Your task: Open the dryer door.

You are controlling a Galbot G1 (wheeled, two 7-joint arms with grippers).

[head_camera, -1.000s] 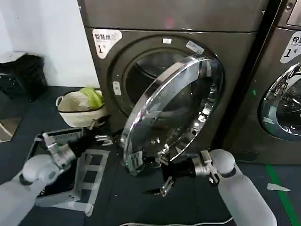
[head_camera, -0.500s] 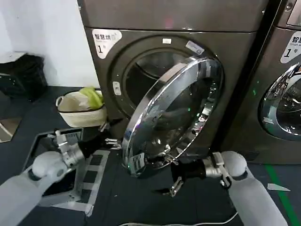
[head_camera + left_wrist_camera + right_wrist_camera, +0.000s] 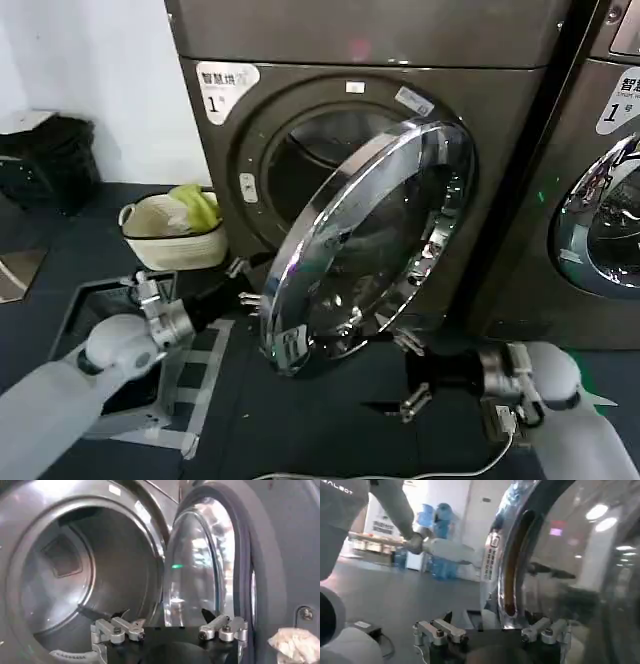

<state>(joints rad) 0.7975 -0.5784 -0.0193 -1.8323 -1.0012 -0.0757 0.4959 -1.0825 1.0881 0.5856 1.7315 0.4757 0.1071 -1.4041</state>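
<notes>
Where ajar, dryer door (image 3: 365,240) between pincers

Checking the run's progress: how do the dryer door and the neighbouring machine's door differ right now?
The dryer door stands swung out, baring the drum opening; the neighbouring door lies flat against its machine. The dryer door is in full view, the neighbouring door cut by the frame edge. Both have chrome rings around dark glass.
</notes>
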